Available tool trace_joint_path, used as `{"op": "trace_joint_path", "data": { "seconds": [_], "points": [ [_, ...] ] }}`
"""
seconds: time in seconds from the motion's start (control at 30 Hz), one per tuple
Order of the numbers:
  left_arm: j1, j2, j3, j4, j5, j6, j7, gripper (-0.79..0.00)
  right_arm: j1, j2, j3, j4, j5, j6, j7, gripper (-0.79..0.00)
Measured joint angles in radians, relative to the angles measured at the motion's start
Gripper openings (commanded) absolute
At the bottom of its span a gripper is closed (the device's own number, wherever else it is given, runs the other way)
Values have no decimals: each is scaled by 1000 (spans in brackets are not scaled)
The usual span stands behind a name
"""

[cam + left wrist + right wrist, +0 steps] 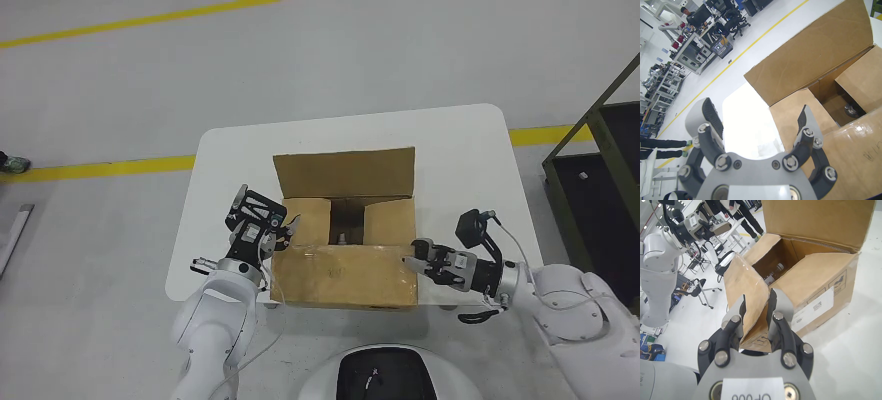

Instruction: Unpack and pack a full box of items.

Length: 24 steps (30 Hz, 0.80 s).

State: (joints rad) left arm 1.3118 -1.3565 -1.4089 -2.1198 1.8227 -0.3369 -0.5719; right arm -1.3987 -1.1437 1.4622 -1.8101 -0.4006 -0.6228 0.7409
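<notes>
Right claw (758, 300), closest to the lens in its own wrist camera, is closing around the near flap (745, 285) of the box (815, 291). This taped sheet of cardboard passes between its two fingers. From overhead, the same claw (412, 258) sits lower right of centre, at the right-hand end of that flap (345, 278).

White table (450, 150) with rounded corners takes up the middle of the overhead picture. On it stands the brown cardboard box, in the centre of the frame and close to the table's lower edge. Its far flap (345, 173) stands upright toward the top of the frame. Two short side flaps, the left (308, 218) and the right (392, 222), are folded inward with a dark gap between them.

Left claw (283, 228) is just beside the box's left side, left of centre in the overhead picture. Its fingers (712, 115) are spread wide and hold nothing. Whether either finger touches the cardboard I cannot tell.

Bottle (776, 270) with a pale cap lies inside the box. It can be seen through the gap between the side flaps, at the centre of the overhead frame (343, 238).
</notes>
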Motion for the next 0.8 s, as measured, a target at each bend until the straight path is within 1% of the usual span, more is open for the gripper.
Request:
{"op": "trace_joint_path", "data": {
  "seconds": [0.07, 0.17, 0.2, 0.23, 0.3, 0.4, 0.5, 0.67, 0.8],
  "points": [
    [0, 0, 0, 0, 0, 0, 0, 0, 0, 2, -6, -3, 19, -6, 5, -597],
    [0, 0, 0, 0, 0, 0, 0, 0, 7, 7, -16, -11, 48, -26, 36, -594],
    [0, 0, 0, 0, 0, 0, 0, 0, 9, 9, -17, -14, 49, -31, 48, -610],
    [0, 0, 0, 0, 0, 0, 0, 0, 10, 11, -19, -16, 53, -34, 57, -650],
    [0, 0, 0, 0, 0, 0, 0, 0, 10, 13, -22, -21, 58, -36, 65, -779],
    [0, 0, 0, 0, 0, 0, 0, 0, 9, 18, -24, -27, 43, -43, 78, -785],
    [0, 0, 0, 0, 0, 0, 1, 0, 13, 22, -19, -32, 21, -53, 56, -785],
    [-3, 2, -8, 5, -11, 13, 32, 0, 33, 26, 11, -43, -42, -89, -34, -785],
    [-30, 2, -9, 10, -18, 19, 34, 0, 67, 29, 43, -50, -150, -132, -120, -785]
  ]
}}
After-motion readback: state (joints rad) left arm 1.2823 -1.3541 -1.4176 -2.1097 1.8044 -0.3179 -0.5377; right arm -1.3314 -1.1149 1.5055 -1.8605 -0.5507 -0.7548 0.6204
